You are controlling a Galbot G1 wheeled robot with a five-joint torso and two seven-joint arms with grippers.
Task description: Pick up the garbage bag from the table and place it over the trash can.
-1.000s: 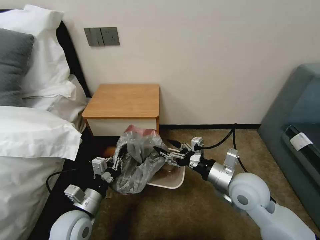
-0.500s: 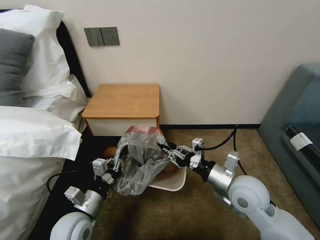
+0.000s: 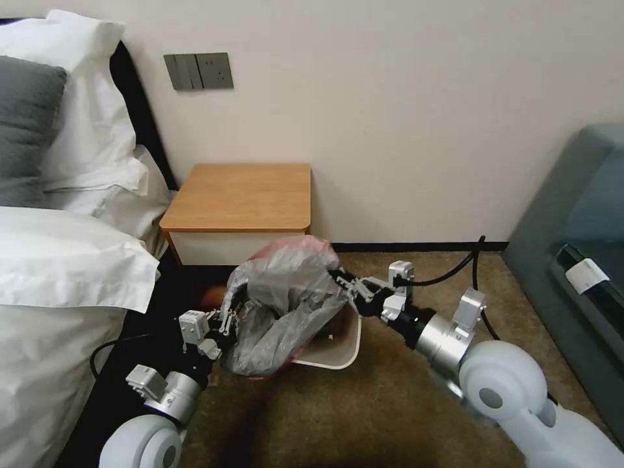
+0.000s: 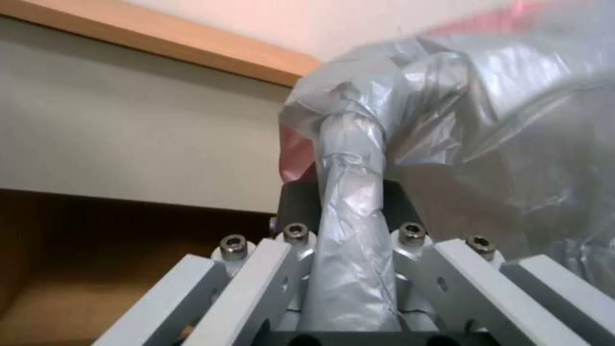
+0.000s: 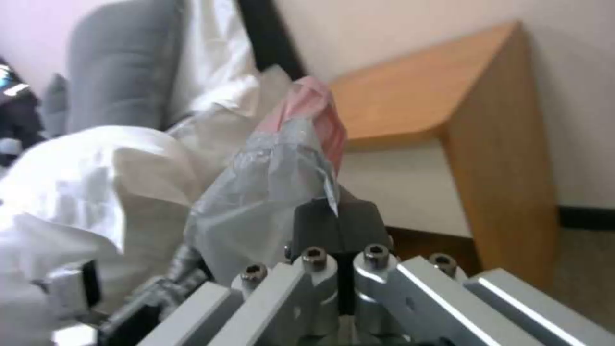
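Crinkling grey, pink-edged garbage bag (image 3: 279,305) is pinched by left gripper (image 3: 229,316) & right gripper (image 3: 339,281) over trash can (image 3: 338,344).

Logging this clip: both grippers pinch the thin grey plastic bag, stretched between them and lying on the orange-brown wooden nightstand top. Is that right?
Not quite. The head view shows the thin grey plastic bag held over the cream-beige plastic bin on the carpet, not on the orange-brown wooden nightstand. Left gripper and right gripper do pinch it.
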